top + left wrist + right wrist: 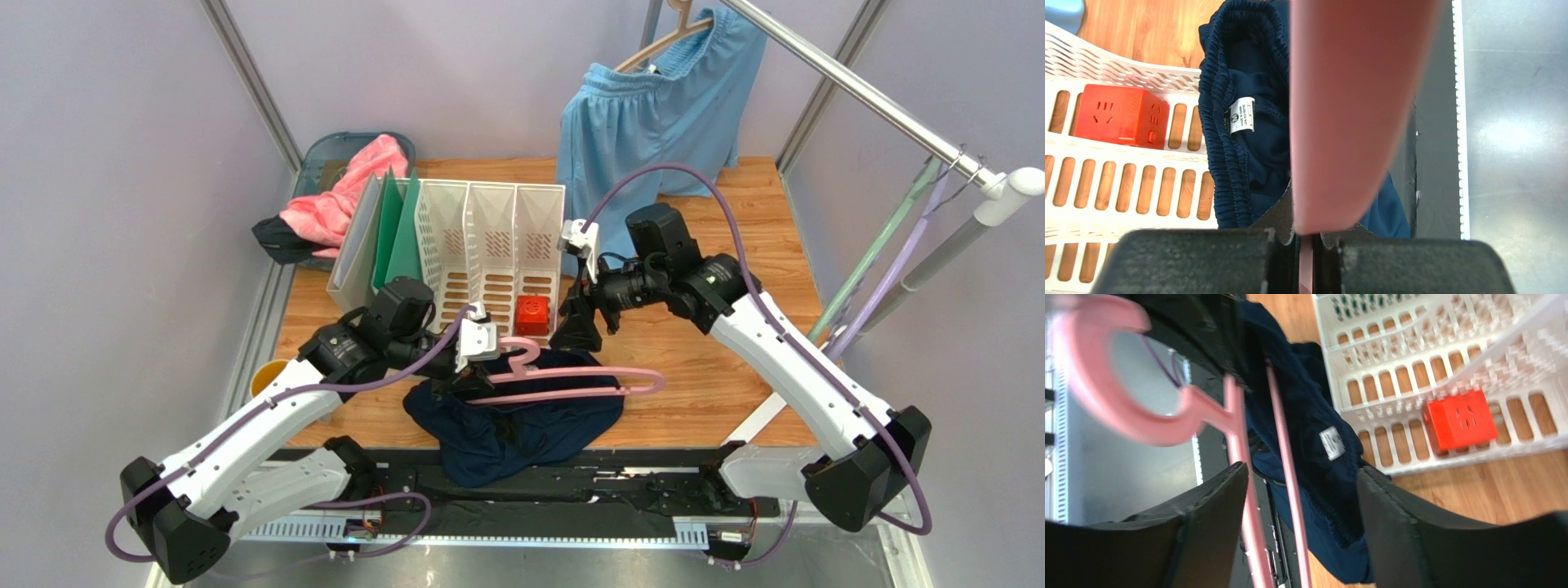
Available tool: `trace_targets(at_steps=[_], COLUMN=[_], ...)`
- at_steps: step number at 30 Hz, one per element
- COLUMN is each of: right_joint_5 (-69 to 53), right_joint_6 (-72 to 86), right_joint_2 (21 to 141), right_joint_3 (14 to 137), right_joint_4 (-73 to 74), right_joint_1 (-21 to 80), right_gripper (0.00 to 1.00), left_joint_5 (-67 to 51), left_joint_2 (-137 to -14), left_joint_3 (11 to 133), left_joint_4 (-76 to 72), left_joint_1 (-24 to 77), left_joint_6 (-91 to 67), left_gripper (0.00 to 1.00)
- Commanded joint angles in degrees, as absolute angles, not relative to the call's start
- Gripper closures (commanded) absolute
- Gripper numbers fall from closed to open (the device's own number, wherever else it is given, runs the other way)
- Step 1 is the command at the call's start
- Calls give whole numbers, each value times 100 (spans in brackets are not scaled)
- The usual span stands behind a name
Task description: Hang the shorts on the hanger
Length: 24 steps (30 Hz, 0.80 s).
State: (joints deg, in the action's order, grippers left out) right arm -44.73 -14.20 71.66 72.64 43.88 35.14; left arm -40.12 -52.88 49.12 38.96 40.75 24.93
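The left jaws are clamping the thin pink plastic hanger across the dark navy fabric shorts; the right jaws are standing open near its hook.

left end effector: clamped on hanger | shorts: behind, label showing | red cube: in rack

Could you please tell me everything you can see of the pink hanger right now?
The hanger is thin, smooth pink plastic, with a curved hook and two slim bars running side by side to a rounded end. It lies roughly level over the navy shorts, whose fabric rests against its bars, with the hook pointing toward the white rack. The left gripper is shut on it near the hook. The right gripper stands open near the bars; contact cannot be told.
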Motion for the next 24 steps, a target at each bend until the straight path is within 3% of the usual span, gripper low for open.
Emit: trace_targets(at_steps=[1, 9, 15, 18, 24], right_joint_5=[-3876, -3507, -3498, -3209, -2909], right_joint_6=[-1037, -668, -238, -36, 387], right_joint_2=[7514, 7787, 7506, 7374, 7628], right_joint_3=[7075, 6408, 5661, 5160, 4746], right_joint_4=[4719, 4518, 3824, 3359, 2935], right_joint_1=[3314, 3252, 3252, 3252, 3270], right_gripper=[36, 39, 25, 24, 39], left_joint_5=[-4219, -4201, -4131, -4087, -3876], left_joint_2=[-5081, -4896, -4817, -4729, -4650], left_joint_3=[4940, 4860, 4799, 4764, 4764], left_joint_4=[3972, 4026, 3981, 3973, 3911], left_joint_1=[4069, 4069, 4069, 4069, 4069], left_joint_6=[2830, 2892, 2751, 2707, 2461], left_gripper=[100, 100, 100, 100, 100])
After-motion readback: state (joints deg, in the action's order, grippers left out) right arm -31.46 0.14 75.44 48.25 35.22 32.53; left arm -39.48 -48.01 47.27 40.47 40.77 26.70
